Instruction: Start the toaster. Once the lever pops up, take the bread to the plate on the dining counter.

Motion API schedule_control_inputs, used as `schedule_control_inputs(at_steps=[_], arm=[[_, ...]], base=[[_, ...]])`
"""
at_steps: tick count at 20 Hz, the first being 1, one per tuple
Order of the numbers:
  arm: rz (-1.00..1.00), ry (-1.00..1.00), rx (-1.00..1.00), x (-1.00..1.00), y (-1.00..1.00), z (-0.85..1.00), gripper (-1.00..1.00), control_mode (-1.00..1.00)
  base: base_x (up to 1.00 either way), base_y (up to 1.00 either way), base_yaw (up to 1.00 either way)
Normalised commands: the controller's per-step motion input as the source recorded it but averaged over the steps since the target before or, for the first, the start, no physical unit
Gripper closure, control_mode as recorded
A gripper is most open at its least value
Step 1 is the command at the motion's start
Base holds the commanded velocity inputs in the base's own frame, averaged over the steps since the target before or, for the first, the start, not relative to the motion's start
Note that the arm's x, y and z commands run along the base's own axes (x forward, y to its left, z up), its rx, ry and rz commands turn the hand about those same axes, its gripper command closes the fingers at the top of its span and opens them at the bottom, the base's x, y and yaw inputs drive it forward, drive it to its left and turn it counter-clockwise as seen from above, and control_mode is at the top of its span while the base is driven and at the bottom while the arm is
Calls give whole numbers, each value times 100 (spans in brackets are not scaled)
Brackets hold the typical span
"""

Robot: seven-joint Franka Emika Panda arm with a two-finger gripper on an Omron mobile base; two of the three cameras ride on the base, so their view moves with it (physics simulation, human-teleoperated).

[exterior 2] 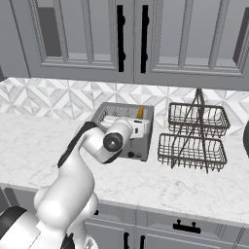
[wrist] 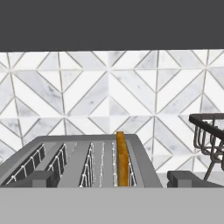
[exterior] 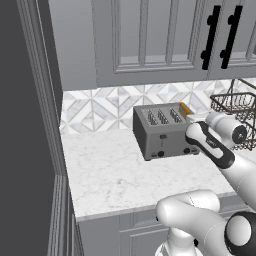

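The dark grey toaster (exterior: pixel 162 131) (exterior 2: pixel 141 145) (wrist: pixel 83 151) stands on the white counter against the tiled wall. The bread (exterior: pixel 185 107) (exterior 2: pixel 140 113) (wrist: pixel 123 159) stands on edge in its rightmost slot, with the orange crust sticking up above the top. My gripper (wrist: pixel 113 180) (exterior 2: pixel 137 127) is open and holds nothing. It hovers at the toaster's front top edge, near the right end, and looks across the slots; the bread's slot lies between its fingertips (wrist: pixel 37 179). A small lever tab (exterior: pixel 163 136) shows on the toaster's front. The plate and the dining counter are out of view.
A two-tier black wire basket rack (exterior 2: pixel 194 135) (exterior: pixel 235 107) (wrist: pixel 210 140) stands just right of the toaster. Grey wall cabinets (exterior 2: pixel 131 39) hang above it. A tall dark panel (exterior: pixel 30 125) closes the counter's left end. Bare marble counter (exterior: pixel 107 170) lies left of and before the toaster.
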Motion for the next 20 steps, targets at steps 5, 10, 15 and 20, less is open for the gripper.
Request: schedule_control_inputs(at_steps=[5, 10, 15, 20], arm=[[0, 0, 0, 0, 0, 0, -100, -100], [0, 0, 0, 0, 0, 0, -100, -100], [0, 0, 0, 1, 0, 0, -100, -100], [0, 0, 0, 3, 0, 0, -100, -100]], base=[[0, 0, 0], [0, 0, 0], [0, 0, 0], [0, 0, 0]])
